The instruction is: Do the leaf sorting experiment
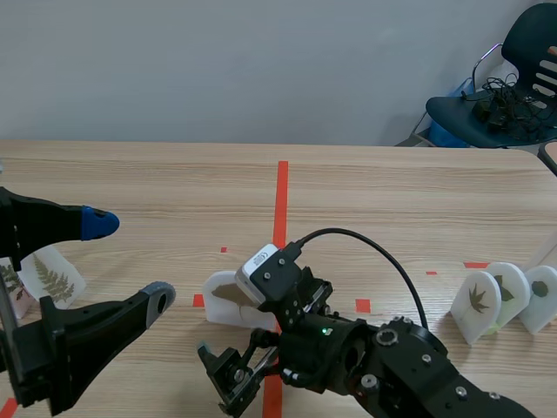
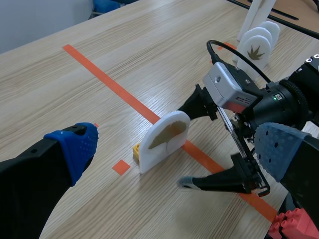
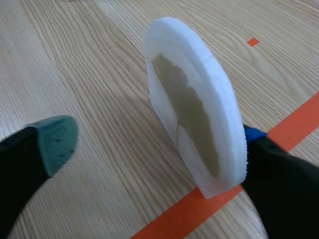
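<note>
Near the lower middle of the scene view, a white leaf card (image 1: 224,298) with a brown leaf on its face stands upright on the wooden table (image 1: 392,192), just left of the orange-red tape line. The right gripper (image 3: 155,139) comes in from the lower right and is spread wide around this card. One finger sits close behind the card's back, though contact cannot be told, and the other is well apart in front of the leaf face, so nothing is gripped. The left gripper (image 1: 130,259), at the left edge of the scene, also stands wide apart and holds nothing. A fern card (image 1: 54,280) stands beside it. Three more cards (image 1: 509,292) stand at the right edge.
</note>
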Robot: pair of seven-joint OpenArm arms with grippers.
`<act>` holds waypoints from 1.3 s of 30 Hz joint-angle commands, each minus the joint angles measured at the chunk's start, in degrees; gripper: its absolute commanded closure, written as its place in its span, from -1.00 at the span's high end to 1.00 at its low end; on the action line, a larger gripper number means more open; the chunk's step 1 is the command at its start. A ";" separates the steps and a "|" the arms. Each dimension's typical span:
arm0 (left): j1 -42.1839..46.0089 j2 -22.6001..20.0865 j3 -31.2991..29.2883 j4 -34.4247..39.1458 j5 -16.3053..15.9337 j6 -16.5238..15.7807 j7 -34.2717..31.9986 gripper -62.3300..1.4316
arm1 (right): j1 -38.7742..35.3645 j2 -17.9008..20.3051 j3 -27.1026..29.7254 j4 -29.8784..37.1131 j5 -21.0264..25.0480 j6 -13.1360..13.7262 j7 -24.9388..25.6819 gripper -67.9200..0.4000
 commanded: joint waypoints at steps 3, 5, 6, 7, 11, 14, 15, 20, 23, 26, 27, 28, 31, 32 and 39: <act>-0.48 0.57 0.09 0.15 -0.61 -0.04 -1.07 1.00 | 0.20 0.98 0.72 2.51 0.59 -0.42 -0.09 -0.23; -0.48 0.57 0.09 0.15 -0.61 -0.04 -1.07 1.00 | 0.22 0.98 0.72 2.51 0.59 -0.39 -0.13 -0.54; -0.48 0.57 0.09 0.15 -0.61 -0.04 -1.07 1.00 | 0.22 0.98 0.74 2.60 0.61 -0.39 -0.20 -0.68; -0.48 0.57 0.09 0.15 -0.61 -0.04 -1.07 1.00 | 0.22 1.14 0.90 2.91 0.61 -0.37 -0.85 -0.82; -0.48 0.57 0.09 0.15 -0.61 -0.04 -1.07 1.00 | -1.01 2.89 2.56 7.89 3.08 0.26 -3.32 -0.92; -0.48 0.57 0.09 0.15 -0.61 -0.04 -1.07 1.00 | -4.57 5.64 5.88 16.57 7.10 0.26 -4.61 -0.92; -0.48 0.57 0.09 0.15 -0.61 -0.04 -1.07 1.00 | -6.16 6.60 7.39 20.02 7.98 0.26 -5.90 -0.92; -0.48 0.57 0.09 0.15 -0.61 -0.04 -1.07 1.00 | -15.72 10.78 15.96 34.29 10.21 0.24 -10.56 -0.92; -0.48 0.57 0.09 0.15 -0.61 -0.04 -1.07 1.00 | -21.03 12.13 21.14 37.92 13.38 0.24 -11.02 -0.92; -0.48 0.57 0.09 0.15 -0.61 -0.04 -1.07 1.00 | -24.61 12.22 25.75 37.99 14.91 -0.02 -11.47 -0.92; -0.48 0.57 0.09 0.15 -0.61 -0.04 -1.09 1.00 | -25.49 12.22 26.93 37.90 14.88 -0.09 -11.52 -0.92; -0.48 0.57 0.09 0.15 -0.61 -0.04 -1.11 1.00 | -26.10 12.22 27.98 37.70 14.88 -0.24 -11.58 -0.92; -0.48 0.57 0.09 0.15 -0.61 -0.04 -1.29 1.00 | -26.40 12.20 30.05 35.63 14.88 -1.88 -11.54 -0.92; -0.48 0.57 0.09 0.15 -0.61 -0.04 -1.29 1.00 | -26.01 12.20 30.45 34.38 14.88 -2.56 -11.34 -0.92; -0.48 0.57 0.09 0.15 -0.61 -0.04 -1.29 1.00 | -20.55 12.20 30.88 22.47 14.86 -3.26 -10.05 -0.92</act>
